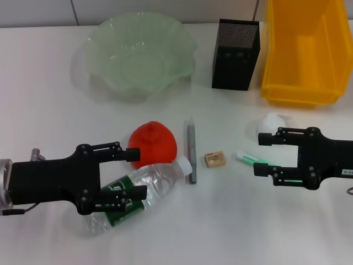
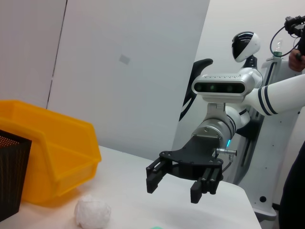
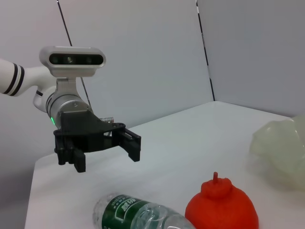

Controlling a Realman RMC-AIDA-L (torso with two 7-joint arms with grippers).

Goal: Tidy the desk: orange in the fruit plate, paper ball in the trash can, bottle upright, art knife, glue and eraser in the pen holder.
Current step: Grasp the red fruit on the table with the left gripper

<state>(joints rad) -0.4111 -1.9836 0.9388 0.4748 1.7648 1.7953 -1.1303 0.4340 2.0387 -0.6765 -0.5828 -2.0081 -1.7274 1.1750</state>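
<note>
The left gripper (image 1: 133,174) is held open above the bottle (image 1: 140,193), which lies on its side near the front left of the tabletop (image 1: 44,99), cap beside the knife (image 1: 190,149). The orange (image 1: 153,142) sits just behind the bottle. The right gripper (image 1: 259,154) is spread wide over the glue (image 1: 251,160) near the right edge, with the paper ball (image 1: 274,121) just behind it. The eraser (image 1: 215,159) rests between knife and glue. Along the back edge stand the plate (image 1: 96,38), the holder (image 1: 236,53) and the yellow bin (image 1: 300,88) at the right corner.
</note>
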